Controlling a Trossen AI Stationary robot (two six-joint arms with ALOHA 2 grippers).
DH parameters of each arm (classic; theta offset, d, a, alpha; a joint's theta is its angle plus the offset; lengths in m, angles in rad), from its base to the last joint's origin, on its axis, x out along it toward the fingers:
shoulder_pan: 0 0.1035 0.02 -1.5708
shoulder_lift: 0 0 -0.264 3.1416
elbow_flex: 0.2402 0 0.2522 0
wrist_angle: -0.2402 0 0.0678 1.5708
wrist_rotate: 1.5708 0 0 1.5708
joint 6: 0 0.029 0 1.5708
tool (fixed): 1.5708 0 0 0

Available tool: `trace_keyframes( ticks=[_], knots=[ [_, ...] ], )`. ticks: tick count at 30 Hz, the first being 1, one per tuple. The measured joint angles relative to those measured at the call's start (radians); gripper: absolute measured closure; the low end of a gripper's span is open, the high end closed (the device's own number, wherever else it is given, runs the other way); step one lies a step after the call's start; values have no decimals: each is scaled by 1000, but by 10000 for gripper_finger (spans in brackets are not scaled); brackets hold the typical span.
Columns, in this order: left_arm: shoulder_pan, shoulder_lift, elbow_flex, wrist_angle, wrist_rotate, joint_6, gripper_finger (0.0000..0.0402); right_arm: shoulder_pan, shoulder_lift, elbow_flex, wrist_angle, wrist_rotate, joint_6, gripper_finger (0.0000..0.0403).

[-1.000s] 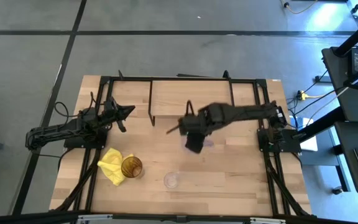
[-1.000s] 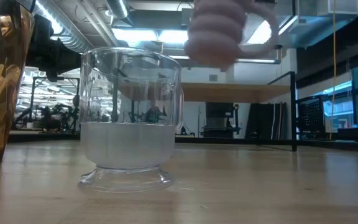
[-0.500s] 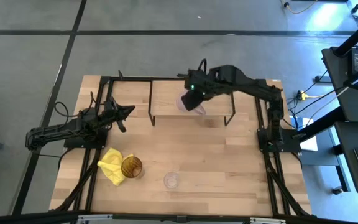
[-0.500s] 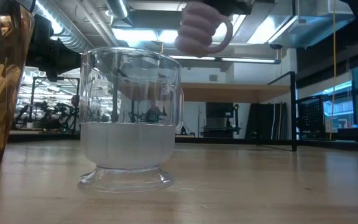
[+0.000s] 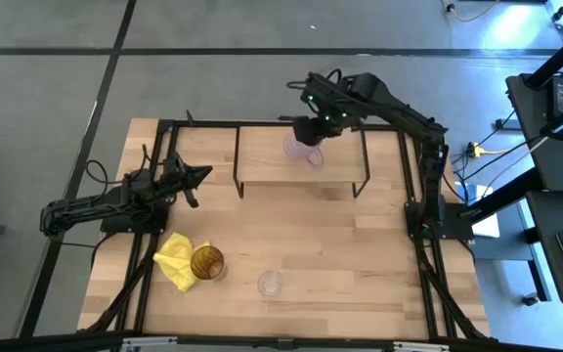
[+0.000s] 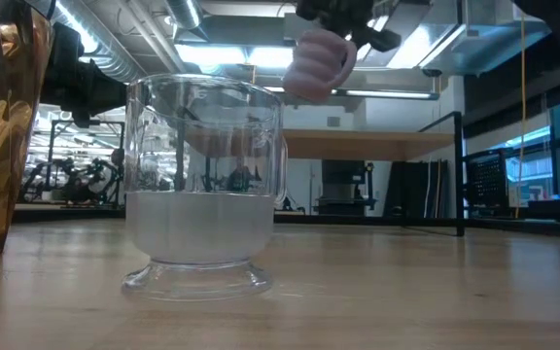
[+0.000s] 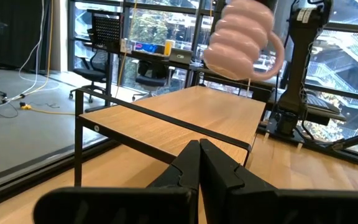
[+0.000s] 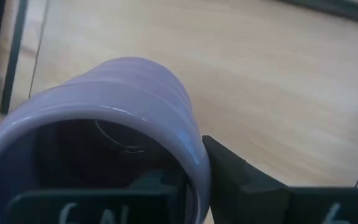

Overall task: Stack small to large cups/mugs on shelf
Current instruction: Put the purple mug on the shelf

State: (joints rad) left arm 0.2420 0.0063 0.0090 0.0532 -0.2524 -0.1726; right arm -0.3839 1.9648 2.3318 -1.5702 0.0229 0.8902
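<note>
Right end effector [image 5: 313, 132]: I see it clamped on the purple mug [image 5: 299, 151], held above the shelf [image 5: 262, 156].
Left end effector [image 5: 201, 175]: closed, parked at bench [image 5: 360, 254] left.
Amber tumbler [image 5: 206, 262], clear cup [image 5: 270, 284]: on bench front.

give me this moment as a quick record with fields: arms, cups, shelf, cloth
right gripper: shut on the purple mug, held in the air above the shelf
left gripper: shut, empty, waiting at the table's left side
amber tumbler: on the tabletop, touching the yellow cloth
clear glass cup: on the tabletop, right of the tumbler
shelf: nothing standing on it yet
</note>
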Motion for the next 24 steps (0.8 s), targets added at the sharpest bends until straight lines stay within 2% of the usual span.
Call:
trace_keyframes(
  ticks=[5, 13, 24],
  knots=[
    [0, 0, 0, 0, 0, 0, 401, -15, 0, -74, 1, -20, 72, 357],
    [0, 0, 0, 0, 0, 0, 401, 9, -3, -221, 7, -36, 84, 356],
    [0, 0, 0, 0, 0, 0, 401, 10, 0, -179, 26, -54, 73, 356]
  ],
)
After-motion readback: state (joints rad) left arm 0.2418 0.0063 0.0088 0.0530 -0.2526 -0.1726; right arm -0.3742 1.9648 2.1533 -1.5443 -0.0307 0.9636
